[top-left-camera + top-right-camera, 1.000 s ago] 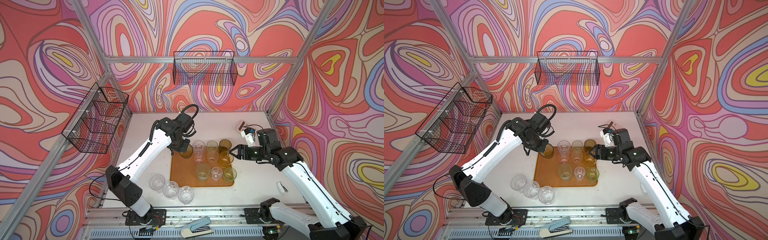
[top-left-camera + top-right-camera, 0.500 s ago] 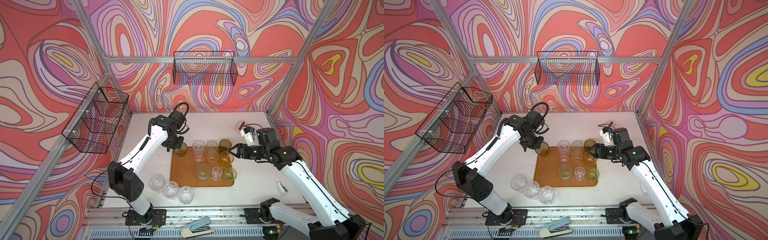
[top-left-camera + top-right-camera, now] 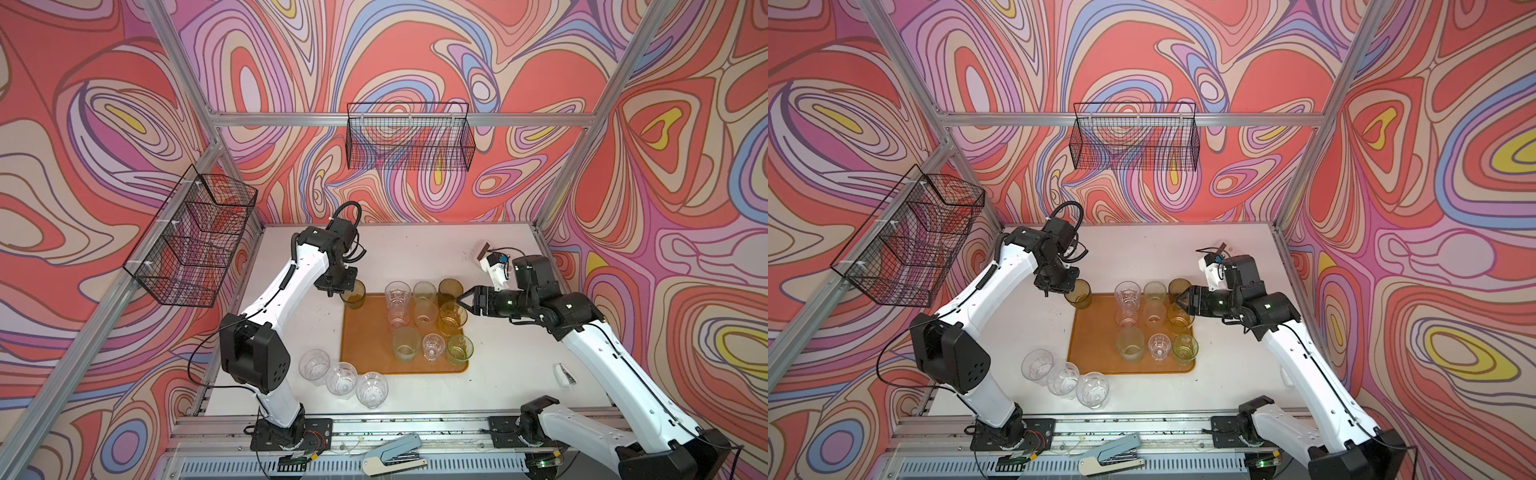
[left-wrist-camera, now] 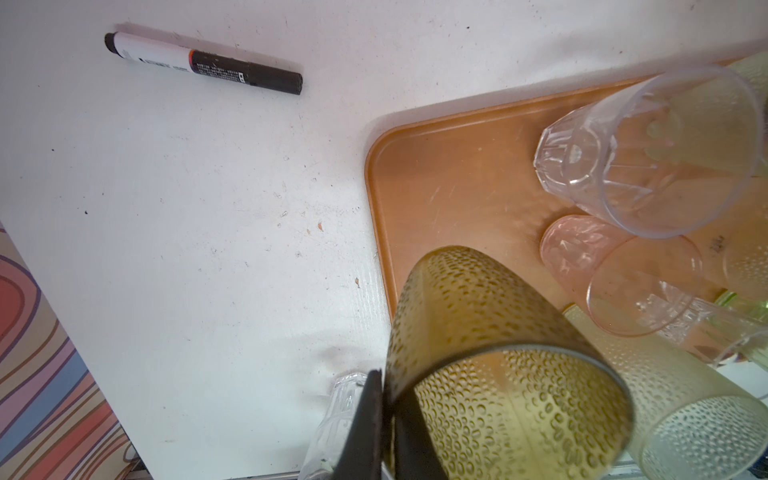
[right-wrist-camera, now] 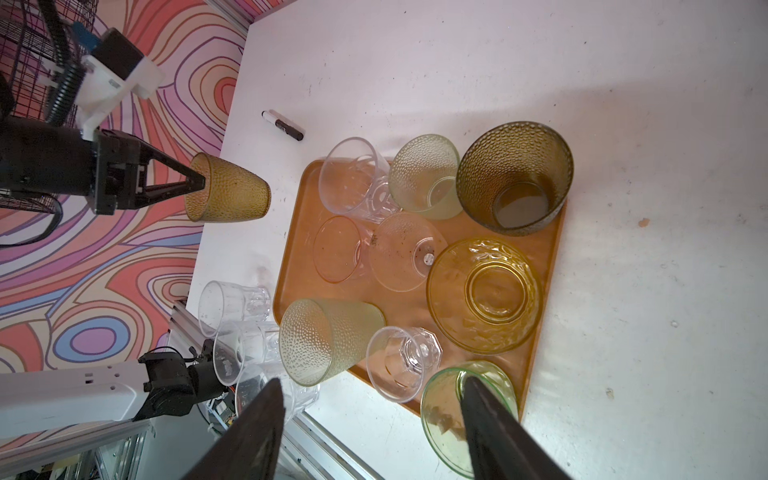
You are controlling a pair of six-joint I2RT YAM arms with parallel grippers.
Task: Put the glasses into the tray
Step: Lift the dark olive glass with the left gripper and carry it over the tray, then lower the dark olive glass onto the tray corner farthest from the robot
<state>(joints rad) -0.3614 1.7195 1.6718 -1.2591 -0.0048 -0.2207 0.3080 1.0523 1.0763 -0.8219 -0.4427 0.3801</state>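
No text can be read.
The only print sits on the marker [image 4: 203, 63]: fine white lines along its dark barrel and small dark marks on its white end, all too small to make out. The marker lies on the table [image 4: 166, 249], well apart from the left gripper [image 4: 386, 399], out beyond its fingertips. Far ahead of the right gripper [image 5: 372, 380] the same print is only a blur.

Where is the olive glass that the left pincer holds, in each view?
In a top view: olive glass at the tray's far left corner.
In a top view: olive glass, same corner.
Left wrist: olive glass close up, in the left pincer.
Right wrist: olive glass just off the tray.
Shared landmark: that tray corner.
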